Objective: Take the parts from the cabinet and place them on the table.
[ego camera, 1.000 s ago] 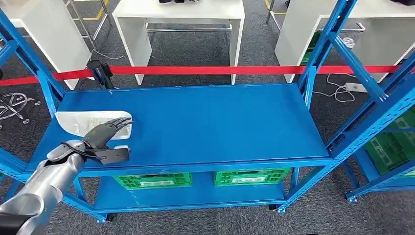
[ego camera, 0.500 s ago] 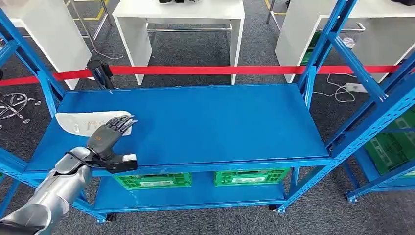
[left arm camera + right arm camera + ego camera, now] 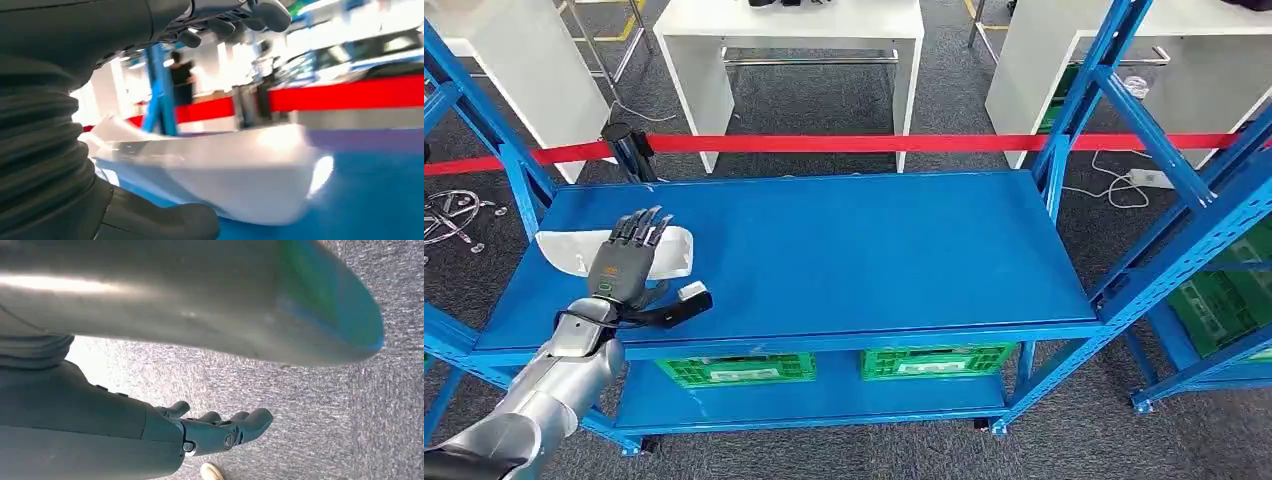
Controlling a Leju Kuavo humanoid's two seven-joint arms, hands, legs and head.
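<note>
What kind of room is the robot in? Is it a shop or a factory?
Probably a workshop or robot test lab, not a shop. There is a blue metal shelf rack with green crates underneath, a red barrier tape closing off the area, plain white tables behind it and grey carpet.

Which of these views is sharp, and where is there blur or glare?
Head view: sharp, evenly lit. Left wrist view: soft, white part smeared with a glare spot, background overexposed. Right wrist view: near silver arm out of focus; carpet sharper.
</note>
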